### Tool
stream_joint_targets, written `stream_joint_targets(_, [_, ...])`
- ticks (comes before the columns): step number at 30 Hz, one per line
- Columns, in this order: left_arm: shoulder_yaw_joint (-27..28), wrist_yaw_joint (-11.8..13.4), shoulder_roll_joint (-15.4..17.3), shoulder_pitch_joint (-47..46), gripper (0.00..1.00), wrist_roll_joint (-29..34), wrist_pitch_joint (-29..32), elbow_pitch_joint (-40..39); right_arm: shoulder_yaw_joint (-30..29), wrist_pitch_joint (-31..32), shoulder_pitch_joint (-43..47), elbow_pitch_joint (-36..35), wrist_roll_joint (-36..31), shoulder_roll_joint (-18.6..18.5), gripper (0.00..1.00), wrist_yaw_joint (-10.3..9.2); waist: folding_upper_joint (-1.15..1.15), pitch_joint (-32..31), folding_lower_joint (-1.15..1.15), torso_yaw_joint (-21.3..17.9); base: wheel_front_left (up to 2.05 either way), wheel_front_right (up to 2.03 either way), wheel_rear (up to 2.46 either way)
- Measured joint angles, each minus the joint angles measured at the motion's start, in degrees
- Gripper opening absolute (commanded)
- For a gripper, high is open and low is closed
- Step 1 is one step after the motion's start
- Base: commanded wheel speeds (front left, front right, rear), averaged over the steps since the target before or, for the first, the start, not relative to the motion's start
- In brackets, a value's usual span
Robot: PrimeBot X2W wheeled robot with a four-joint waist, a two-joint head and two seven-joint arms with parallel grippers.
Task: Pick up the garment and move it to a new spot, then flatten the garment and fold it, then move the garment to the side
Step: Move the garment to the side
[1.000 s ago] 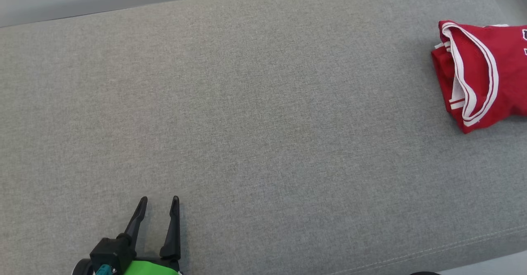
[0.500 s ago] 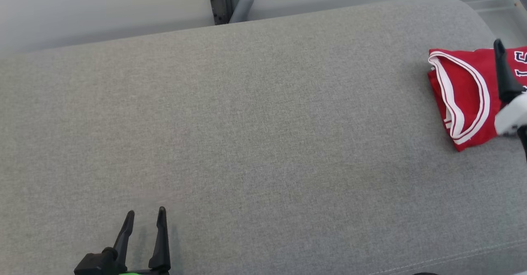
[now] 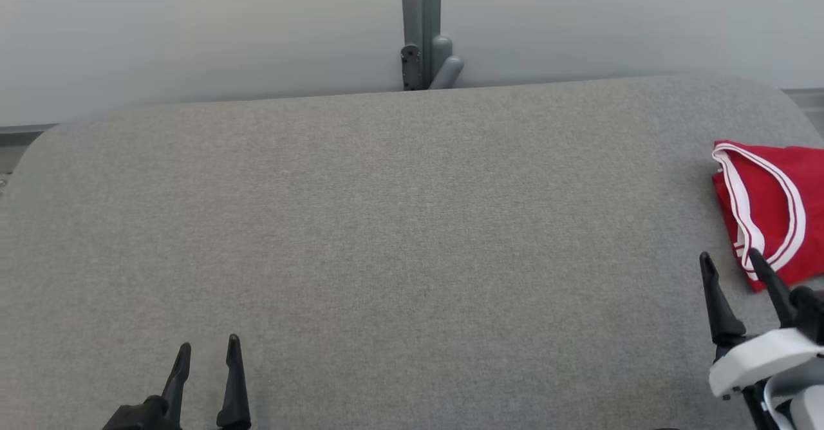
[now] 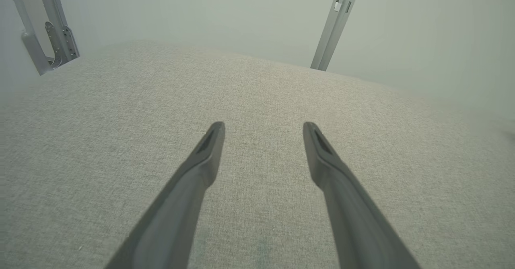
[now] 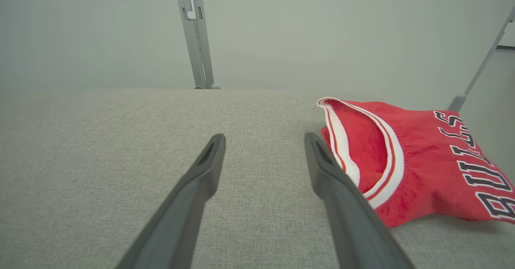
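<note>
Left end effector (image 3: 209, 343): fingers apart, empty, over grey fabric-covered worktop (image 3: 412, 224). Right end effector (image 3: 730, 256): apart, empty, just beside folded red jersey with white trim (image 3: 769, 214) at worktop's right end. Looks soft, light, floppy; I'd pinch layered trim edge.

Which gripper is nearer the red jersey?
The right gripper, open just beside the red jersey; the left gripper sits far across the grey cushion.
</note>
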Motion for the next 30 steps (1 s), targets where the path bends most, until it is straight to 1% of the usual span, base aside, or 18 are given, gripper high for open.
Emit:
stream_joint_targets(4, [-0.6, -0.6, 0.0, -1.7, 1.00, 0.0, 0.0, 1.0, -5.6, -0.1, 4.2, -3.3, -5.5, 6.6, 1.00, 0.00, 0.00, -1.3, 0.00, 1.6, 0.00, 0.00, 0.00])
stream_joint_targets(6, [-0.6, -1.1, 0.0, -2.3, 1.00, 0.0, 0.0, 1.4, -7.7, -0.1, 6.1, -4.2, -8.7, 8.9, 1.00, 0.00, 0.00, -2.0, 0.00, 2.0, 0.00, 0.00, 0.00])
stream_joint_targets(10, [-1.1, -1.7, 0.0, -3.0, 1.00, 0.2, 0.0, 2.2, -10.8, -0.1, 8.3, -5.8, -12.9, 13.0, 1.00, 0.00, 0.00, -3.1, 0.00, 2.1, 0.00, 0.00, 0.00])
stream_joint_targets(15, [-1.5, -2.1, 0.0, -3.1, 1.00, 0.2, 0.0, 2.9, -9.5, -0.1, 8.9, -6.2, -16.2, 14.0, 1.00, 0.00, 0.00, -3.3, 0.00, 1.1, 0.00, 0.00, 0.00])
stream_joint_targets(18, [-1.1, -2.1, 0.0, -3.1, 1.00, 0.2, 0.0, 3.2, -8.3, -0.1, 8.8, -5.2, -18.2, 14.2, 1.00, 0.00, 0.00, -3.5, 0.00, 0.2, 0.00, 0.00, 0.00])
stream_joint_targets(23, [-1.1, -2.3, 0.0, -2.9, 1.00, 0.2, 0.0, 3.6, -8.5, -0.1, 7.8, -4.1, -19.3, 14.6, 1.00, 0.00, 0.00, -4.0, 0.00, -0.8, 0.00, 0.00, 0.00])
stream_joint_targets(30, [-1.2, -2.4, 0.0, -2.9, 1.00, 0.2, 0.0, 4.0, -9.5, -0.1, 7.6, -4.2, -19.8, 15.2, 1.00, 0.00, 0.00, -4.1, 0.00, -0.8, 0.00, 0.00, 0.00])
